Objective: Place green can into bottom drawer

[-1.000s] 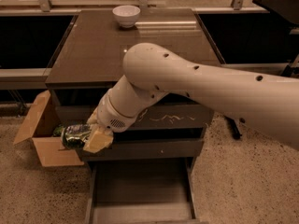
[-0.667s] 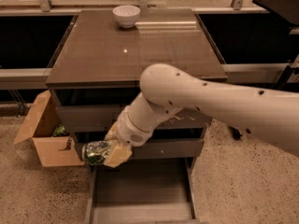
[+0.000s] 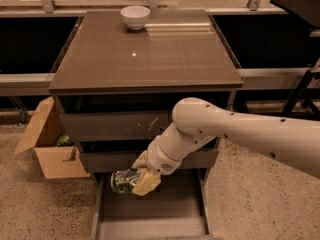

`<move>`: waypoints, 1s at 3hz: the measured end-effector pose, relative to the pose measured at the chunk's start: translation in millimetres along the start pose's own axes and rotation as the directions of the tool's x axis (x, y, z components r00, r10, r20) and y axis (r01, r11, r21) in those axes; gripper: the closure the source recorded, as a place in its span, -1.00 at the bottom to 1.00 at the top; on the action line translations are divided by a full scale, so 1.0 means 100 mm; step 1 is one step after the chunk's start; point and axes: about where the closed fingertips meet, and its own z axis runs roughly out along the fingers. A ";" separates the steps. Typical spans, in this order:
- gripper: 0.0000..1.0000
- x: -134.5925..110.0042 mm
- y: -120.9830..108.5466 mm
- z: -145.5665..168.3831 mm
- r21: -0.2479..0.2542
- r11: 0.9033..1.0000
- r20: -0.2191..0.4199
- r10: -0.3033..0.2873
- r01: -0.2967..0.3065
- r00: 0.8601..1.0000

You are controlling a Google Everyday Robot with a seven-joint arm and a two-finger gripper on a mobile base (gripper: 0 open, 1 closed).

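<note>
In the camera view, the tool (image 3: 141, 178) is pinching the green can (image 3: 121, 180). The can lies on its side and pokes out toward the left side of the picture. It hangs over the back of the open bottom drawer (image 3: 155, 211), so I think it must go down. The can is small and round, dark green with white spots.

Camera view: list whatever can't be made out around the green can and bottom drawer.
1. Bottom drawer: front cut off by the picture's lower edge.
2. Green can: right end hidden by the claw gripping it above the drawer.
3. Cardboard box: contents hidden by its wall.
</note>
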 end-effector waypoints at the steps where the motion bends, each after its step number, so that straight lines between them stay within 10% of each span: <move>1: 1.00 0.00 0.00 0.00 0.000 1.000 0.000 0.000 0.000 1.000; 3: 1.00 0.71 -0.07 0.47 -0.035 0.998 0.119 -0.051 0.055 0.992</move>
